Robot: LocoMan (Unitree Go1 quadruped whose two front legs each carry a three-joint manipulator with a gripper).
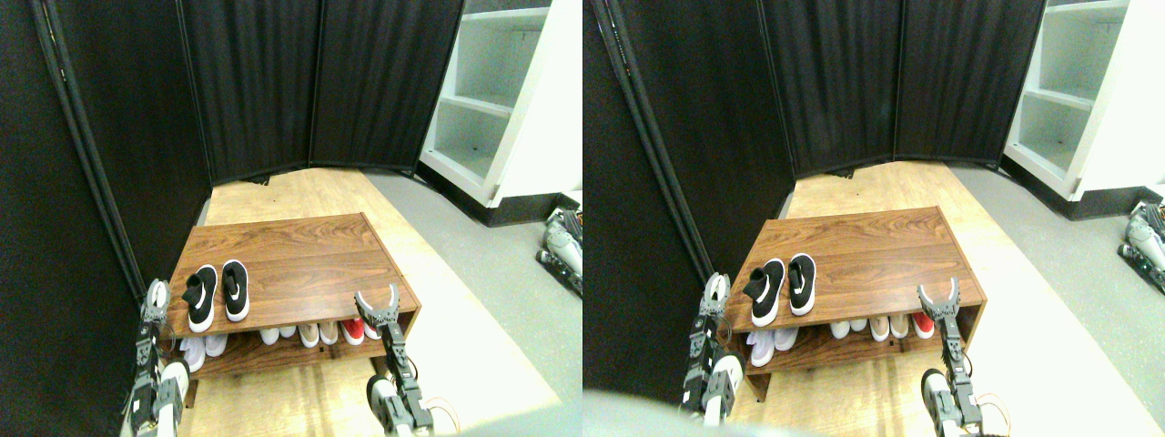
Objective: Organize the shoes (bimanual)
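Dark folding screens close off the back and left of the room, with a white shelving unit (482, 109) off to the right and pale wood flooring underneath. Before me stands a low wooden shoe rack (300, 264), my landmark for everything else.

On its top board, at the left end, sit the black shoes (218, 293): two low-tops side by side, all but touching, soles down. Their long axes run front to back across the board, the left one slightly angled. On the rack's lower shelf a row of white, beige and red shoes (309, 332) peeks out; those are not mine to handle.

My left gripper (157, 299) stands just off the rack's left edge, close beside the pair, so the shoes lie to its right. I cannot tell how its jaws are set. My right gripper (378, 307) is at the rack's front right corner, jaws spread wide, well apart from the shoes, which lie to its left across bare board.

I judge my left arm is far better placed for first contact.
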